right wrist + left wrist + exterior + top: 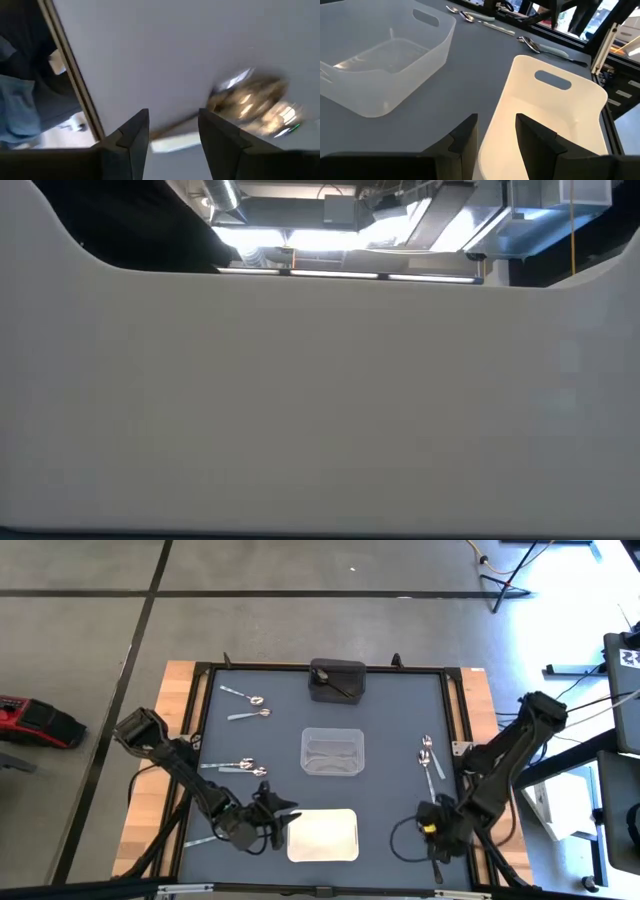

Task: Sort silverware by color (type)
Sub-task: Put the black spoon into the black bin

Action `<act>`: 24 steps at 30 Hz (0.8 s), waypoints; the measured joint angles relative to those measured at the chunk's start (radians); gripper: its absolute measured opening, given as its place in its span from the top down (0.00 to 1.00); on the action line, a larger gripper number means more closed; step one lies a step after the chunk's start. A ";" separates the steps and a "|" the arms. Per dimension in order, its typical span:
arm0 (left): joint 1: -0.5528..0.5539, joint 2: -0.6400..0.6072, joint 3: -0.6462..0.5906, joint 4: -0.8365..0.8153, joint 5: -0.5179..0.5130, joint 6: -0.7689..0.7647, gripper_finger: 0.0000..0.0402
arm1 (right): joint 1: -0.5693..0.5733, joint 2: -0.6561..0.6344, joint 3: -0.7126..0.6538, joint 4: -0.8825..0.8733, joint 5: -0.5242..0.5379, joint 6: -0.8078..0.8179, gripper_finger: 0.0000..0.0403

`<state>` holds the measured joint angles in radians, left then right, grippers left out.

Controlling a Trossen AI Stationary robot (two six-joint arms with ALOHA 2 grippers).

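Left tool [283, 817] low at the worktop's [390, 720] near edge, fingers parted across the white tray's [323, 836] rim, gripping nothing. Right tool [436, 852] at the near right corner, fingers apart over a blurred spoon [250, 100]. Other spoons: four silver [246, 715] on the left, two [428, 756] on the right, one dark [338, 688] in the black tray [337, 678]. Clear tray [332, 751] mid-worktop.

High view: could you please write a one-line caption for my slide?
Two arms are at the near edge of a dark mat holding black, clear and white trays, with spoons scattered around.
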<state>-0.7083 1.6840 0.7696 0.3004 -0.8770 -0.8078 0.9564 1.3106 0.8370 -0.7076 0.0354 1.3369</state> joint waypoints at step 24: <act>0.014 0.000 0.000 0.000 0.034 0.006 0.69 | -0.036 0.258 -0.060 0.105 -0.160 0.148 0.61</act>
<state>-0.6943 1.6840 0.7700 0.3000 -0.8428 -0.8017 0.9203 1.5691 0.7767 -0.6025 -0.1248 1.4853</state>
